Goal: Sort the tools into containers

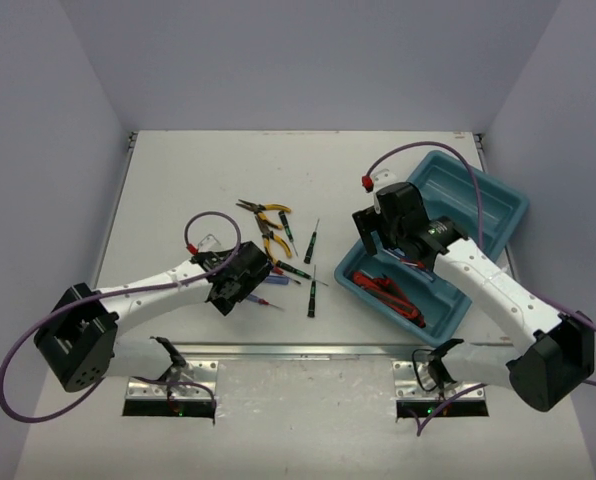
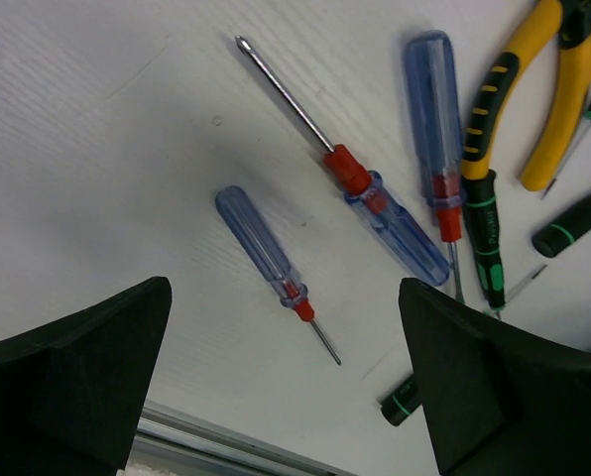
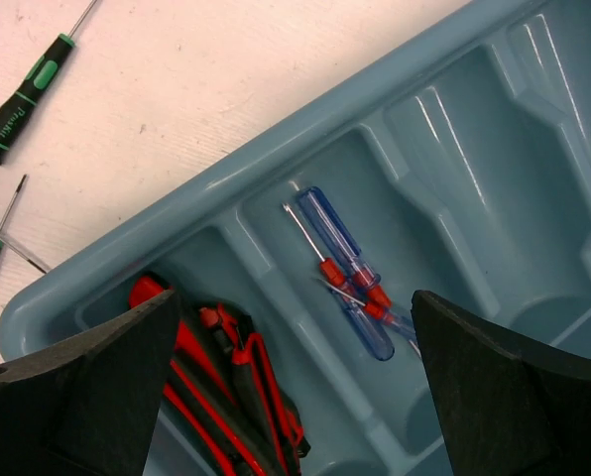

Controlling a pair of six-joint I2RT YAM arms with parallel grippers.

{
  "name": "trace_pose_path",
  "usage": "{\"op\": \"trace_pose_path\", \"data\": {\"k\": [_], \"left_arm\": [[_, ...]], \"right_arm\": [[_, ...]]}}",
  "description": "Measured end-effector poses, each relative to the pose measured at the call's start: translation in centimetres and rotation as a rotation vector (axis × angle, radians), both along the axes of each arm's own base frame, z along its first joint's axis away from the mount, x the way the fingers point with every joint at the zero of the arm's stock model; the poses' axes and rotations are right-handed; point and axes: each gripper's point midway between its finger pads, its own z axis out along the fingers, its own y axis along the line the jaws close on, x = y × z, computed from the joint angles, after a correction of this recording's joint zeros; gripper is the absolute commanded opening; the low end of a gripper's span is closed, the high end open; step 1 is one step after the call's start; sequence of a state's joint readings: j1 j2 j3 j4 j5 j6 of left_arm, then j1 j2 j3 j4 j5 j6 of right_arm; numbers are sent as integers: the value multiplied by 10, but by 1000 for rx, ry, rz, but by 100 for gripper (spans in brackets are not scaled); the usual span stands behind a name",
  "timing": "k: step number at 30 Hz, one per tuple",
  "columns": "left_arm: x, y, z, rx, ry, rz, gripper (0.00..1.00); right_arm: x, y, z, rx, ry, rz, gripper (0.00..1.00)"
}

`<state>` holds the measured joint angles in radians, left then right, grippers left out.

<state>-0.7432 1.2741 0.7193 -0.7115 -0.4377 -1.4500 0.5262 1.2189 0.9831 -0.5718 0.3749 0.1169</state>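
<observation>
The left gripper (image 2: 286, 397) is standing wide open and empty, hovering above a short blue-handled plastic screwdriver (image 2: 268, 260) that is lying on the white table (image 2: 97, 149). The right gripper (image 3: 295, 387) is also gaping wide, holding nothing, over the teal-blue plastic tray (image 3: 276, 164). There, slim blue-handled screwdrivers (image 3: 347, 278) are lying in the compartment next to the red-handled pliers (image 3: 231, 387).

Scattered mid-table: yellow-handled pliers (image 2: 571, 99), three blue-handled screwdrivers (image 2: 266, 248), black-green screwdrivers (image 1: 312, 292). Angled near the right edge: teal tray (image 1: 498, 195), red-handled pliers (image 1: 396, 290) heaped in its nearest compartment, more blue screwdrivers (image 3: 350, 278) crossed in the next.
</observation>
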Motion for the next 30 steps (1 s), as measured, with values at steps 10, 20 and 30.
{"op": "trace_pose_path", "data": {"k": [10,20,30], "left_arm": [[-10,3,-38,84,124,12,61],[-11,-2,-47,81,149,-1,8],[-20,-5,-32,26,88,-64,0]], "right_arm": [[-5,8,2,59,2,14,99],[-12,23,0,119,35,84,91],[-64,118,20,543,177,499,82]]}}
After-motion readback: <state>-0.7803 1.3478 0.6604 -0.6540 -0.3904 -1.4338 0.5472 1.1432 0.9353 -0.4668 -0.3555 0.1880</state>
